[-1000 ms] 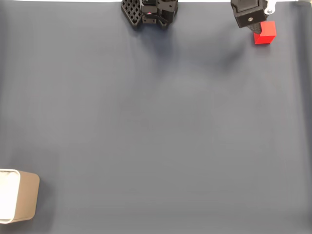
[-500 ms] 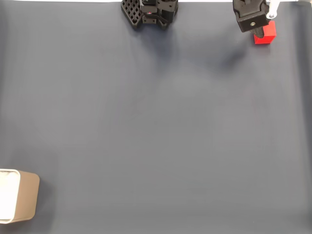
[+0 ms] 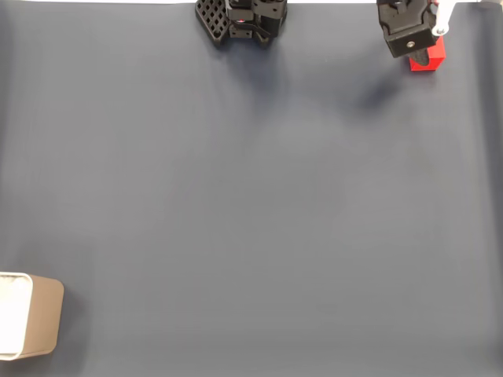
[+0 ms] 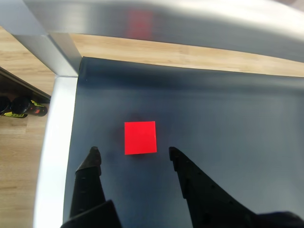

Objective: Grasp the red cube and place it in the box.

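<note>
A dark grey mat (image 3: pixel 251 204) is spread over a wooden table, and a shiny metal rail runs along its edge in the wrist view.

Nearest in the wrist view, the gripper (image 4: pixel 132 154) is seen from behind, with its two black fingers (image 4: pixel 92 164) spread wide apart. Nothing is held between them. Just past the fingertips, the red cube (image 4: pixel 140 137) is lying flat on the mat, a little ahead of the gap and lined up with it (a bit closer to the right finger). It is not touched by either finger.

In the fixed view, the cube (image 3: pixel 435 58) is found at the top right corner of the mat, and it is now mostly hidden under the black gripper (image 3: pixel 409 31). A second ago much more of the cube could be seen, so the gripper has been moved over it. The cube itself has not been shifted.

Farthest away, the box (image 3: pixel 35 326) is sitting at the bottom left corner, well apart from the cube.

The grasp is judged to be close. The fingers must be pushed forward around the cube and then closed.
</note>
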Robot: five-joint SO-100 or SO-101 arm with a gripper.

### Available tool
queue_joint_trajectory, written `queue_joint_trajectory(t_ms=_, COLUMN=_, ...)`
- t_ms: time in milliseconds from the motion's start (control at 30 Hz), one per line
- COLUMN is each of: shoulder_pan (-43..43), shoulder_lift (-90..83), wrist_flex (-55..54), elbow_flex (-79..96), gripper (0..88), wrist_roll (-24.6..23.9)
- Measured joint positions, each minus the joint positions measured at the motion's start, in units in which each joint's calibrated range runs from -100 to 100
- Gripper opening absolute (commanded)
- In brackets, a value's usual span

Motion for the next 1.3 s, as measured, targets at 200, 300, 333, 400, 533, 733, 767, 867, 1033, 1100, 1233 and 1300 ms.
queue_joint_trajectory(t_ms=200, shoulder_pan=0.9, shoulder_lift=2.3, wrist_flex=-1.9, elbow_flex=0.0, gripper=33.8, wrist_roll=0.0)
queue_joint_trajectory(t_ms=300, shoulder_pan=0.8, shoulder_lift=3.4, wrist_flex=-2.9, elbow_flex=0.0, gripper=33.8, wrist_roll=0.0)
queue_joint_trajectory(t_ms=333, shoulder_pan=0.8, shoulder_lift=3.7, wrist_flex=-3.3, elbow_flex=0.0, gripper=33.8, wrist_roll=0.0)
queue_joint_trajectory(t_ms=400, shoulder_pan=0.9, shoulder_lift=4.3, wrist_flex=-3.8, elbow_flex=0.0, gripper=33.8, wrist_roll=0.0)
queue_joint_trajectory(t_ms=533, shoulder_pan=0.7, shoulder_lift=5.3, wrist_flex=-4.9, elbow_flex=-0.1, gripper=33.8, wrist_roll=0.0)
queue_joint_trajectory(t_ms=733, shoulder_pan=-0.5, shoulder_lift=6.4, wrist_flex=-5.8, elbow_flex=-0.1, gripper=33.8, wrist_roll=0.0)
queue_joint_trajectory(t_ms=767, shoulder_pan=-0.7, shoulder_lift=6.7, wrist_flex=-5.9, elbow_flex=-0.1, gripper=33.8, wrist_roll=0.0)
queue_joint_trajectory(t_ms=867, shoulder_pan=-1.4, shoulder_lift=7.3, wrist_flex=-6.0, elbow_flex=-0.4, gripper=33.8, wrist_roll=0.0)
queue_joint_trajectory(t_ms=1033, shoulder_pan=-2.2, shoulder_lift=8.3, wrist_flex=-6.2, elbow_flex=-1.5, gripper=33.9, wrist_roll=-0.7)
queue_joint_trajectory(t_ms=1100, shoulder_pan=-2.4, shoulder_lift=8.7, wrist_flex=-6.4, elbow_flex=-1.8, gripper=33.9, wrist_roll=-1.0)
queue_joint_trajectory(t_ms=1233, shoulder_pan=-2.9, shoulder_lift=9.4, wrist_flex=-6.5, elbow_flex=-2.6, gripper=34.0, wrist_roll=-1.1)
queue_joint_trajectory(t_ms=1300, shoulder_pan=-3.2, shoulder_lift=9.7, wrist_flex=-6.6, elbow_flex=-2.7, gripper=34.0, wrist_roll=-1.3)
